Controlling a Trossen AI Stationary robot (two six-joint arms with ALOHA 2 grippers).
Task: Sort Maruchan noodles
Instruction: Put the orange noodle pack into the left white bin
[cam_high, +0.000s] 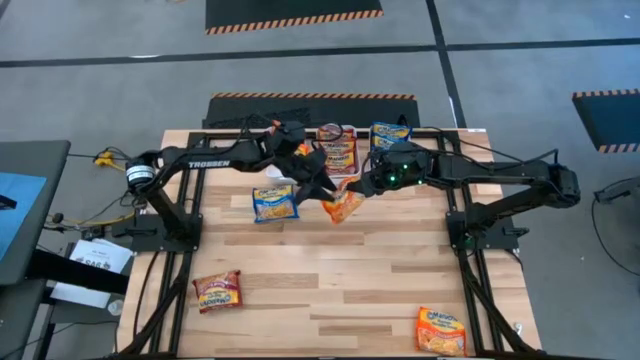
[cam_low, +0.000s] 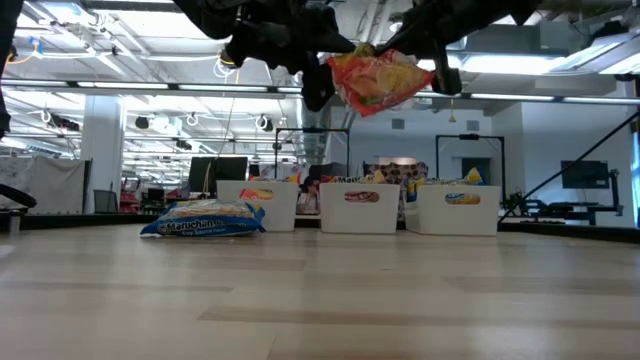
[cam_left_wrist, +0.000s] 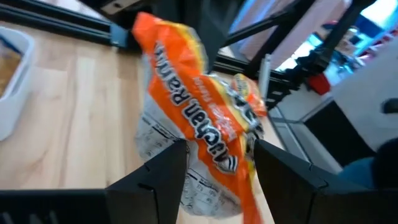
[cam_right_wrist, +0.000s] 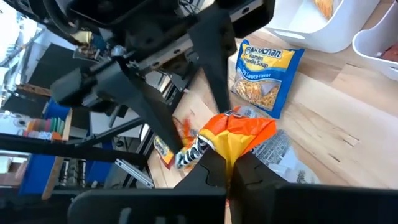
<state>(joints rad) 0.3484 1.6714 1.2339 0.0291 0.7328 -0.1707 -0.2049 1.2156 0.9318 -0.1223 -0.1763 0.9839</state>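
Hanging above the tabletop (cam_high: 340, 270), the orange packet (cam_high: 343, 206) is pinched by our right gripper (cam_right_wrist: 229, 163) while our left gripper (cam_left_wrist: 216, 163) (fingers spread) straddles it, its long axis running between them.

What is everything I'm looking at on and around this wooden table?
orange noodle packet: one, orange, held in the air above the table's middle by the right gripper.
blue noodle packets: several in sight, one flat on the table left of centre, the others at the far edge.
red noodle packets: one near left corner, more in the middle bin.
second orange packet: one, near right corner.
white bins: three, in a row along the far edge, with packets inside.
table: one, pale wood.
left gripper: open, fingers either side of the held packet.
right gripper: shut on the held packet.
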